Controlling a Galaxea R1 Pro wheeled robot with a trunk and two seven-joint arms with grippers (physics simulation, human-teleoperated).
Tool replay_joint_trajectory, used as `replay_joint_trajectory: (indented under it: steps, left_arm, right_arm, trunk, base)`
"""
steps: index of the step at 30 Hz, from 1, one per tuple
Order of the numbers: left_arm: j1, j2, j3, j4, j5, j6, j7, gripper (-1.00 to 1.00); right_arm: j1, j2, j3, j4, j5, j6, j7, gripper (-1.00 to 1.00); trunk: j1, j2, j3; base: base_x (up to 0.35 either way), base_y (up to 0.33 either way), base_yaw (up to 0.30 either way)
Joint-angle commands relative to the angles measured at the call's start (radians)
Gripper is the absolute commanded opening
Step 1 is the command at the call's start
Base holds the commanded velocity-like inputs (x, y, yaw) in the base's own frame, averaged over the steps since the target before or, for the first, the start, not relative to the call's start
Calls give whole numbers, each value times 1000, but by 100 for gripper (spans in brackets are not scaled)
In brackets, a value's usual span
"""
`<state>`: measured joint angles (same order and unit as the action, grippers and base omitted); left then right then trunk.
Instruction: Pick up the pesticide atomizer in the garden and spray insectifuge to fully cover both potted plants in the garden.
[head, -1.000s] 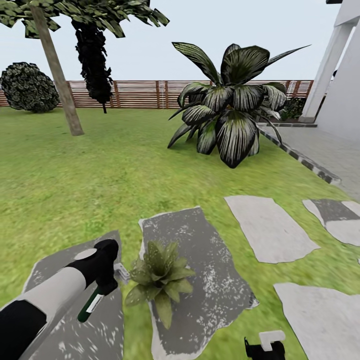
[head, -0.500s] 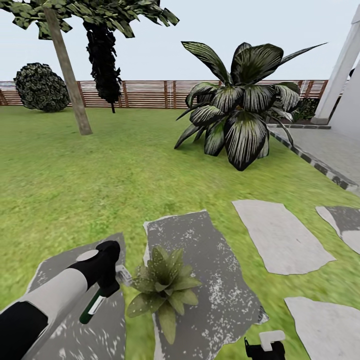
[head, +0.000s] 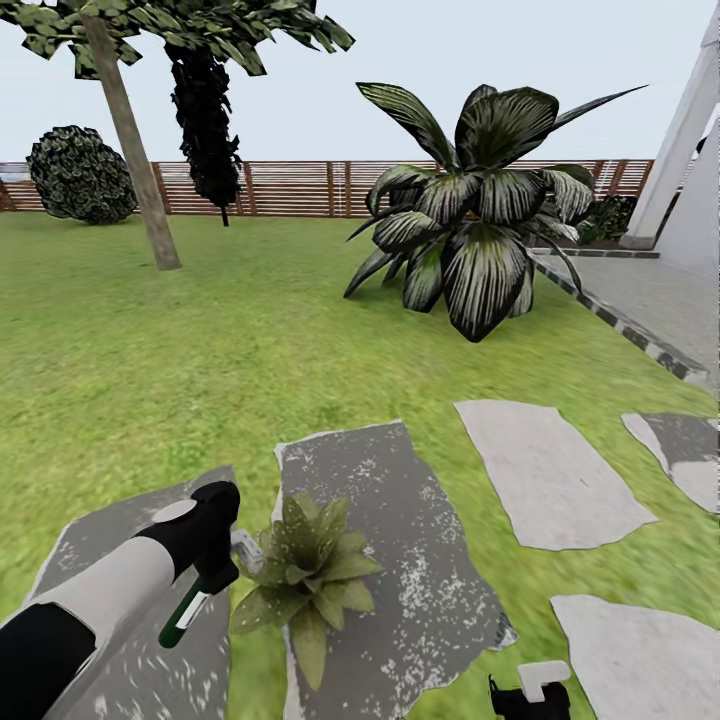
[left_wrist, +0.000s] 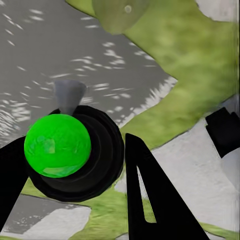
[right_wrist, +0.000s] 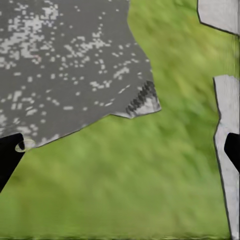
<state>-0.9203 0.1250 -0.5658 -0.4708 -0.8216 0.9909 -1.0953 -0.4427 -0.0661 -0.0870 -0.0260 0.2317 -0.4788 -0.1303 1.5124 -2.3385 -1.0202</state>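
— Any writing to read out here?
— None. The pesticide atomizer carries a white label strip — blank as far as it can be made out, no letters or numbers.

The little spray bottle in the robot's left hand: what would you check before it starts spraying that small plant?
1. Pesticide atomizer clamped in the left gripper: ok, the fingers flank it.
2. Spray head facing the potted plant: ok, it points that way.
3. Plant close to the nozzle: ok, leaves sit right beside it.
4. Path to plant unobstructed: ok, just stepping stone and grass.
5. Right gripper out of the way: ok, low and apart.
6. Second potted plant located: cannot tell.
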Motion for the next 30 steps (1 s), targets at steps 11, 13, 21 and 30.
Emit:
replay_joint_trajectory:
  steps: [11,13,21,30]
  left_arm:
    - [1,17,-3,87,-8,2,-8,-100]
    - [1,18,-2,102,-4,1,-8,-100]
    - [14,15,-1,105,0,-2,-8,-100]
    - [14,17,0,101,1,-1,-8,-100]
  right_arm:
    - [-1,0,-8,1,11,-3,-3,100]
    - [-1,0,-8,1,11,-3,-3,100]
    - [-1,0,-8,1,11,-3,-3,100]
    - [-1,0,-8,1,11,-3,-3,100]
  trunk:
    - [-1,0,-1]
    - [-1,0,-1]
    - [-1,0,-1]
    - [-1,0,-1]
  base:
    - [-80,-59,165]
    - [0,0,117]
    - [0,-46,10]
    - [105,-14,24]
